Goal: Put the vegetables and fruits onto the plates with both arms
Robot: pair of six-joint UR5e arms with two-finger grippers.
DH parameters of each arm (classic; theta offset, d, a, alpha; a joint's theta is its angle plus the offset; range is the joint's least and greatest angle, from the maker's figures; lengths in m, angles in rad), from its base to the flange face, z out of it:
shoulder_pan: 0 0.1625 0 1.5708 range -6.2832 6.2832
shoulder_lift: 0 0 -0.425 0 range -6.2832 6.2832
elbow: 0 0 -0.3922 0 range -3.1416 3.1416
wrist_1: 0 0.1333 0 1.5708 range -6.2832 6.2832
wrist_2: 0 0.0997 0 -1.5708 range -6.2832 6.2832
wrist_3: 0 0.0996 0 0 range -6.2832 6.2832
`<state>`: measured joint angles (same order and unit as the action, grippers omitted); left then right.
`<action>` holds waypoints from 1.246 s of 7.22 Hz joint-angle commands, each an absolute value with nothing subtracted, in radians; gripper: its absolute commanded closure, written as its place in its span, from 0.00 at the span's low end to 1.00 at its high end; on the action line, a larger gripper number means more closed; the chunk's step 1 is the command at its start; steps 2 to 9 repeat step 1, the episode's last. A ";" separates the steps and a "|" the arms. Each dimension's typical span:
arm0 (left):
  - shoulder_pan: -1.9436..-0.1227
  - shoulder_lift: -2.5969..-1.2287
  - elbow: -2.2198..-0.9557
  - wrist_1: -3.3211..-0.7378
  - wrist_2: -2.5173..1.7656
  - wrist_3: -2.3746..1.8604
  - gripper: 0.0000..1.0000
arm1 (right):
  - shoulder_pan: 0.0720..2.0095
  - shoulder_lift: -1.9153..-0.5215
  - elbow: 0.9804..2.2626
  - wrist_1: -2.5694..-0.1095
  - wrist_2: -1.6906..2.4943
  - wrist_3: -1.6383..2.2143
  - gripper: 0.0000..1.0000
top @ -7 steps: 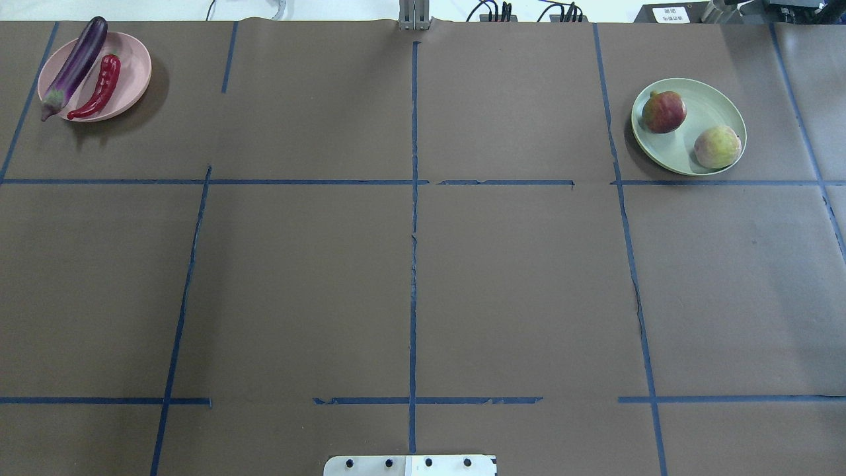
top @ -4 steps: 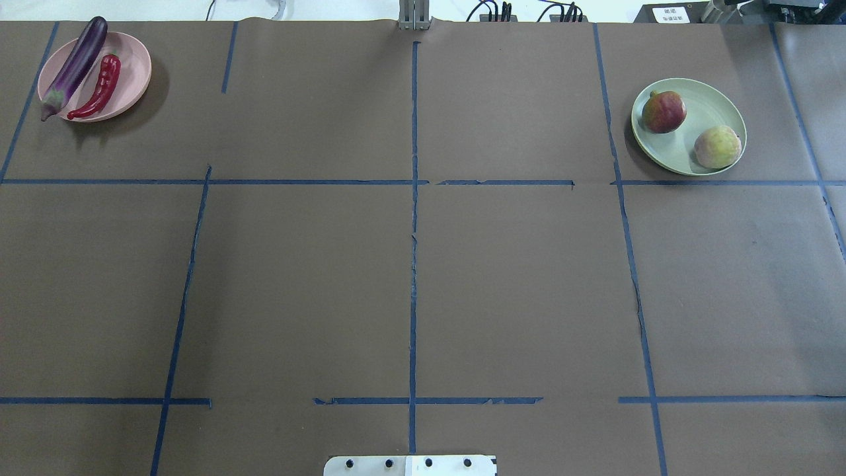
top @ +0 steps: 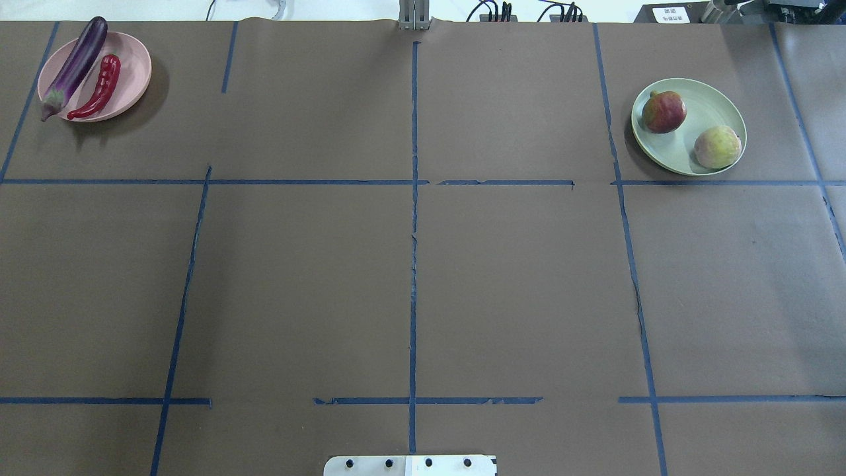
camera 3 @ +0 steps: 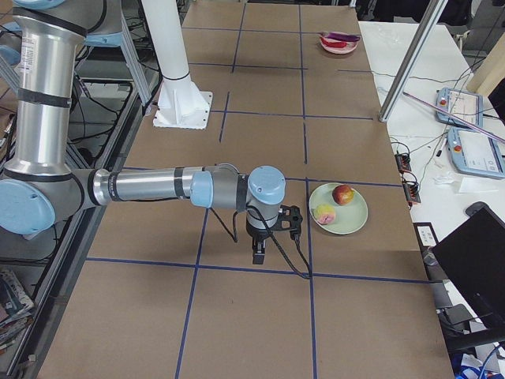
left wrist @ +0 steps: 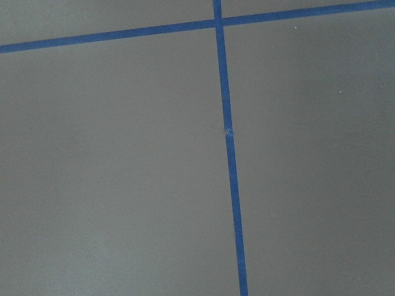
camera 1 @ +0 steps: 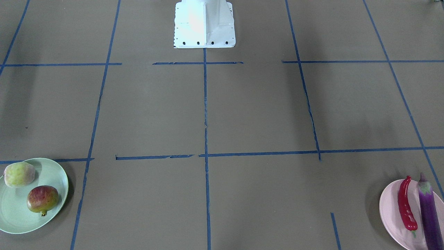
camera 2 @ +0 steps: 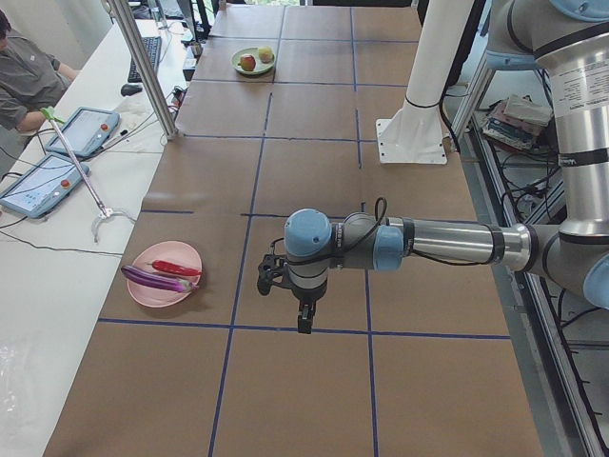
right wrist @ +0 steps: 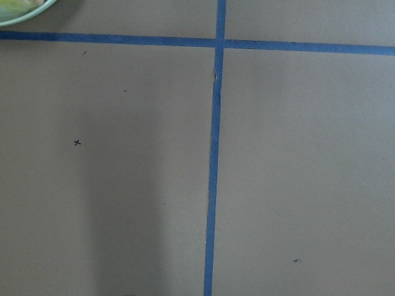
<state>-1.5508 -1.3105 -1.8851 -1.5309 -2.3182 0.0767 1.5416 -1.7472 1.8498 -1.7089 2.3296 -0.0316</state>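
The purple eggplant [top: 76,66] and the red chili pepper [top: 99,89] lie side by side on the pink plate [top: 135,66] at the far left. The red-blushed fruit [top: 664,111] and the pale green-pink fruit [top: 717,147] sit on the mint green plate [top: 700,106] at the far right. Neither gripper shows in the overhead or front views. The left gripper [camera 2: 290,297] hangs above the table near the pink plate [camera 2: 143,286]. The right gripper [camera 3: 267,237] hangs beside the green plate [camera 3: 351,217]. I cannot tell whether either is open or shut. Both wrist views show table paper and blue tape, and the right one also the edge of the green plate.
The white base block [camera 1: 204,24] stands at the robot's table edge. Blue tape lines grid the brown table. An operators' bench with tablets [camera 2: 57,152], a metal post [camera 2: 143,67] and a seated person [camera 2: 24,76] runs along the far side.
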 commanded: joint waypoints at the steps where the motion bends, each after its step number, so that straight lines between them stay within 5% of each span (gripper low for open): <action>1: -1.551 -1.312 -1.885 -1.531 -2.318 0.077 0.00 | 1.542 -1.747 1.850 -1.709 2.330 -0.032 0.00; 9: -1.551 -1.312 -1.885 -1.531 -2.318 0.077 0.00 | 1.542 -1.747 1.850 -1.709 2.330 -0.032 0.00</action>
